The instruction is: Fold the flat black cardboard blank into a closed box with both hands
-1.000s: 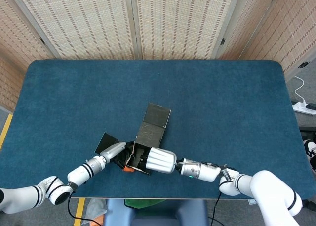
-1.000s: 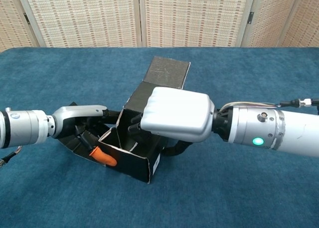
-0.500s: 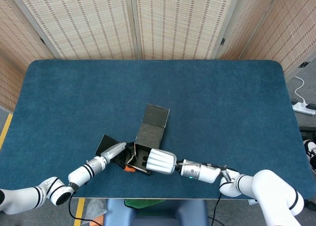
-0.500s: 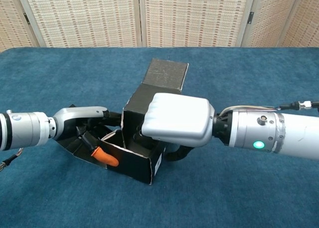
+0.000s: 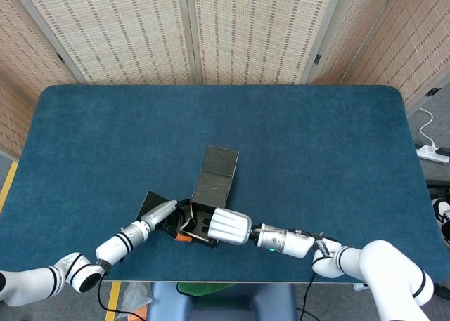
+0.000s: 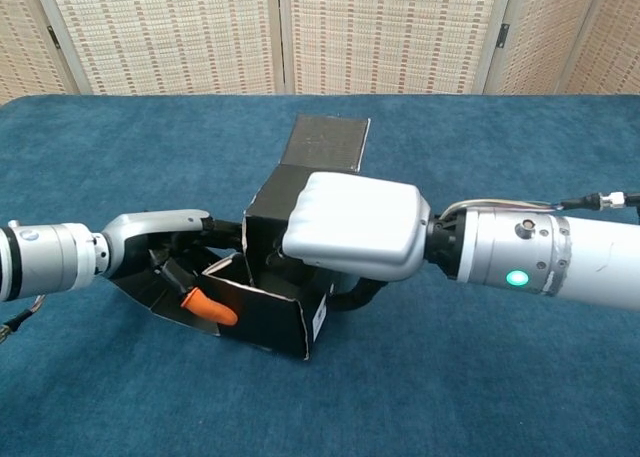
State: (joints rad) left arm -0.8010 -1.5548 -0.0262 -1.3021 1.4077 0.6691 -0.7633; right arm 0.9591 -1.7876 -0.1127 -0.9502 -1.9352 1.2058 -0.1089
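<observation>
The black cardboard box (image 5: 211, 186) (image 6: 272, 322) stands half folded near the table's front edge. Its lid flap (image 5: 219, 161) (image 6: 326, 142) lies open toward the far side. My right hand (image 5: 228, 225) (image 6: 350, 225) covers the box's right end. It grips the wall there, with fingers curled down inside and the thumb under the outer side. My left hand (image 5: 160, 213) (image 6: 158, 239) reaches into the open left end. It holds the low front wall, its orange-tipped digit (image 6: 203, 304) lying on it, over a flat side flap (image 5: 151, 199).
The blue table (image 5: 316, 159) stretches wide behind and to both sides of the box. Its front edge (image 5: 232, 282) runs just below my forearms. Woven screens stand behind the table. A power strip (image 5: 432, 152) lies on the floor at the right.
The box has shifted and turned slightly left between both hands, and its lid flap points a little further away. Both hands have kept their hold.
</observation>
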